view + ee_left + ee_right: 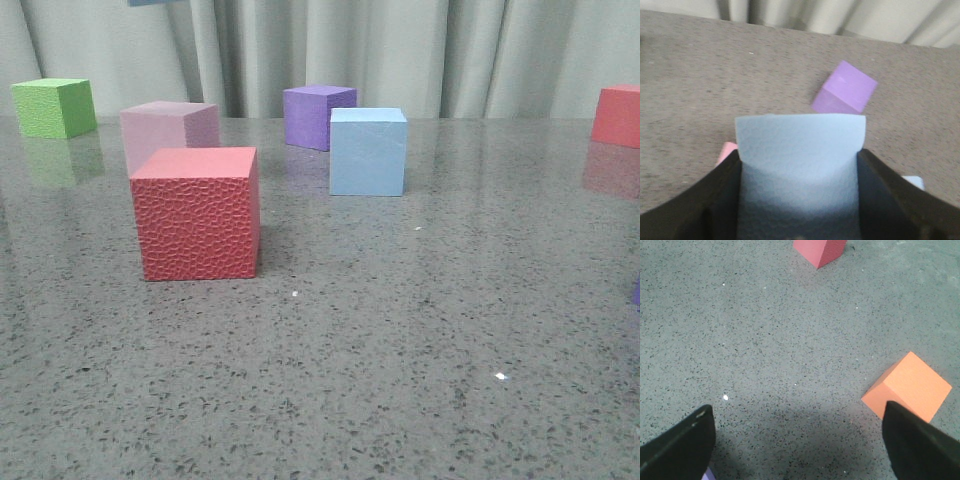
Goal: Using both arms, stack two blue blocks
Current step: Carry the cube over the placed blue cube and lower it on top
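Note:
My left gripper (799, 160) is shut on one pale blue block (800, 150) and holds it above the table, black fingers (720, 200) on both its sides. The second blue block (367, 150) stands on the table at centre back, beside the purple cube (318, 115). In the left wrist view only its corner (914, 182) shows, past one finger. My right gripper (797, 412) is open and empty over bare table. Neither gripper shows in the front view; a blue sliver (150, 2) sits at its top edge.
A red cube (200, 215) stands front left with a pink cube (168, 128) behind it, a green cube (55, 107) far left and another red cube (617, 115) far right. An orange cube (910, 387) lies by my right finger. Curtain behind the grey table (400, 350).

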Controlling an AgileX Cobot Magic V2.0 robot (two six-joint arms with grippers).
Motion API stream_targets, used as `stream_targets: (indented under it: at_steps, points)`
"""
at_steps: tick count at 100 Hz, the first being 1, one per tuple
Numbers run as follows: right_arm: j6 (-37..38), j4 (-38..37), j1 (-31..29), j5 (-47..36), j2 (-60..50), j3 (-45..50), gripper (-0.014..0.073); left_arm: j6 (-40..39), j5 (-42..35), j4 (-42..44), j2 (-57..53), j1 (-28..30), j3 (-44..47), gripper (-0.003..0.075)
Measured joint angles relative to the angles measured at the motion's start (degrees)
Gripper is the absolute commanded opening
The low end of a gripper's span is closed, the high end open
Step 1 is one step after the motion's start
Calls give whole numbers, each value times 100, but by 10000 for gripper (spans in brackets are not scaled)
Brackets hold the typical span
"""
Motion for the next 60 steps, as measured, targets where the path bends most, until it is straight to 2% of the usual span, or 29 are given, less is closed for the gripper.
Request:
stream_targets:
  at_steps: [32, 60]
  points:
    - [0, 0, 0, 0, 0, 0, 663, -12, 95, -92, 995, -640, -905, 201]
    - [0, 0, 0, 0, 0, 0, 663, -211, 419, -125, 1800, -971, -1770, 201]
